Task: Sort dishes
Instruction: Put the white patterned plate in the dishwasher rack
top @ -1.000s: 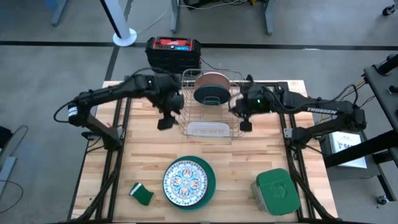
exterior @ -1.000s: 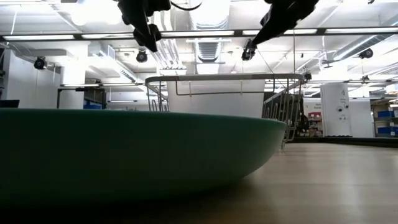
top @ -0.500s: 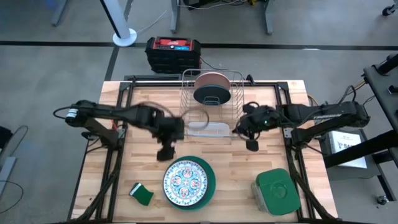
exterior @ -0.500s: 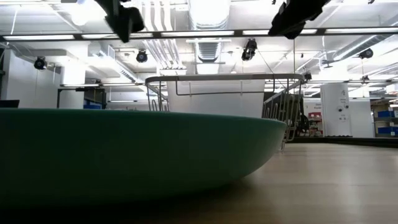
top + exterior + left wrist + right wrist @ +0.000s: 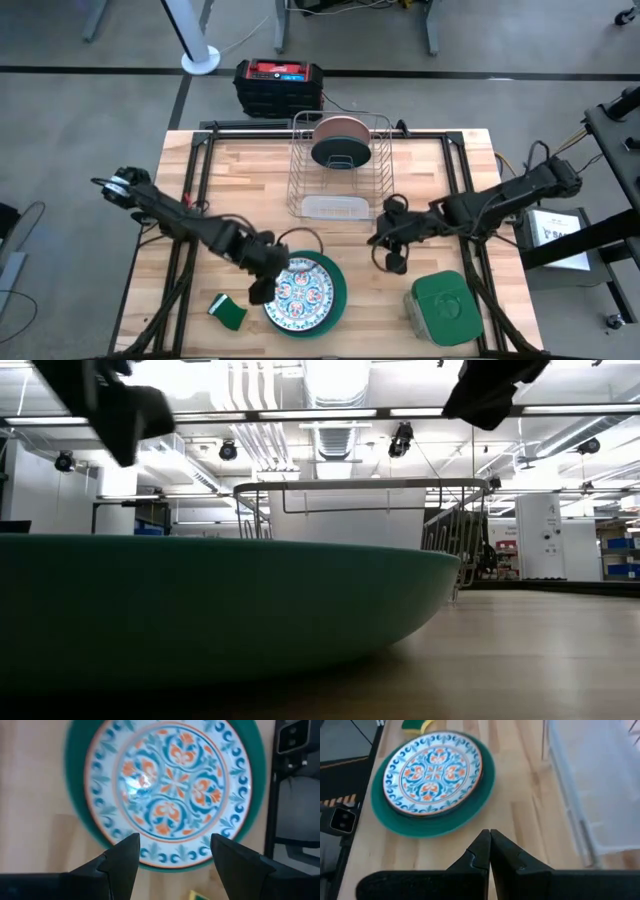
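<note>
The white plate with blue-red ornament point(image 5: 300, 292) point(image 5: 170, 790) point(image 5: 432, 772) lies flat on the bright teal-green plate point(image 5: 341, 290) point(image 5: 200, 600) near the table's near edge. The salmon-pink plate point(image 5: 340, 128) and the dark teal plate point(image 5: 338, 152) stand on edge in the wire rack point(image 5: 300, 175). My left gripper point(image 5: 262, 287) point(image 5: 172, 855) hovers open above the left rim of the stacked plates, touching nothing. My right gripper point(image 5: 393, 258) point(image 5: 490, 842) is shut, in the air to the right of the stack and nearer than the rack.
A square green-lidded container point(image 5: 445, 305) sits at the near right of the table. A small green sponge point(image 5: 228, 312) lies left of the plates. The rack's white tray point(image 5: 335, 208) faces the plates. Bare wood lies between rack and plates. A black-red box point(image 5: 280, 85) stands beyond the far edge.
Both grippers have left the sides of the rack and travelled toward the table's near edge. The left one has swung over to the left rim of the stacked plates; the right one is still in motion to the right of them. No plate has moved.
</note>
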`<action>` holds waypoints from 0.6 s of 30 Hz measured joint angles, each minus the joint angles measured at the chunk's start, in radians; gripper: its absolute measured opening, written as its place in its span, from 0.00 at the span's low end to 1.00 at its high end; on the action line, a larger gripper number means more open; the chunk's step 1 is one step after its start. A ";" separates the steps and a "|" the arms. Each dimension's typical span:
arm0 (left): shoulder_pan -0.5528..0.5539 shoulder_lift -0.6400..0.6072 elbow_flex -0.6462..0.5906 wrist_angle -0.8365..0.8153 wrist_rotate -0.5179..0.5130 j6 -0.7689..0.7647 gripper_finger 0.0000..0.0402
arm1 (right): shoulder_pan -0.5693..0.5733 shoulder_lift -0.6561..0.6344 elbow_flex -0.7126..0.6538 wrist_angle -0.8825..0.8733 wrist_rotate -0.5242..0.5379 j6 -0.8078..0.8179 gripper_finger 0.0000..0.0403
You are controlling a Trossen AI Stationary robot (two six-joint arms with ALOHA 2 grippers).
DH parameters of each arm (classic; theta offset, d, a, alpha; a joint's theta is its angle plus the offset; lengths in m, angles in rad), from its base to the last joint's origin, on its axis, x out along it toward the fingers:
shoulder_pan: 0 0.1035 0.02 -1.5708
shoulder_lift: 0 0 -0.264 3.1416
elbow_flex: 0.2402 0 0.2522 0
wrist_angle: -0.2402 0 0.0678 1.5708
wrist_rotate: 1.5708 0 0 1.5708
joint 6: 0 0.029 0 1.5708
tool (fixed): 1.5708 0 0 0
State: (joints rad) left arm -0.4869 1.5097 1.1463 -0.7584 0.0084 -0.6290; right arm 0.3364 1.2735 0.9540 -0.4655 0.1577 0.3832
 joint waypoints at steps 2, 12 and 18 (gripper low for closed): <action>-0.040 0.005 -0.013 0.037 -0.029 -0.037 0.58 | 0.011 0.026 0.003 0.017 0.000 0.025 0.00; -0.148 0.126 -0.018 0.193 -0.137 -0.099 0.58 | 0.012 0.196 0.095 0.082 0.001 0.012 0.00; -0.169 0.209 -0.016 0.196 -0.163 -0.151 0.58 | 0.013 0.327 0.197 0.087 0.000 -0.022 0.00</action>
State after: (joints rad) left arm -0.6556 1.7191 1.1305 -0.5621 -0.1543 -0.7801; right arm 0.3496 1.6004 1.1506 -0.3786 0.1575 0.3608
